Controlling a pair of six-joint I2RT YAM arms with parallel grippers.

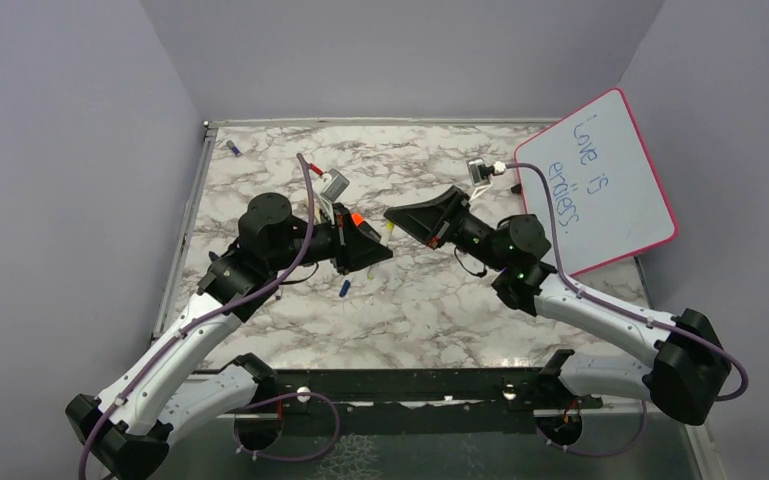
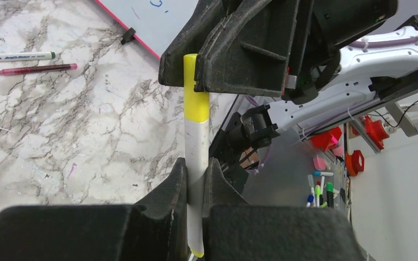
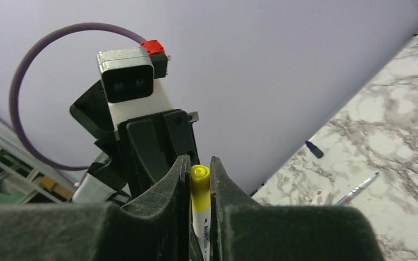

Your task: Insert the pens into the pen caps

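Both left end effector [image 2: 196, 173] and right end effector [image 3: 199, 166] grip one pen [image 2: 196, 138].

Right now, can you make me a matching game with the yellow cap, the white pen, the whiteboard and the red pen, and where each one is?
Things:
1 yellow cap
2 white pen
3 whiteboard
4 red pen

Places:
A in the left hand
B lying loose beside a green-tipped pen
C in the right hand
D at the right side of the table

Pairs: 1-C, 2-A, 3-D, 4-B
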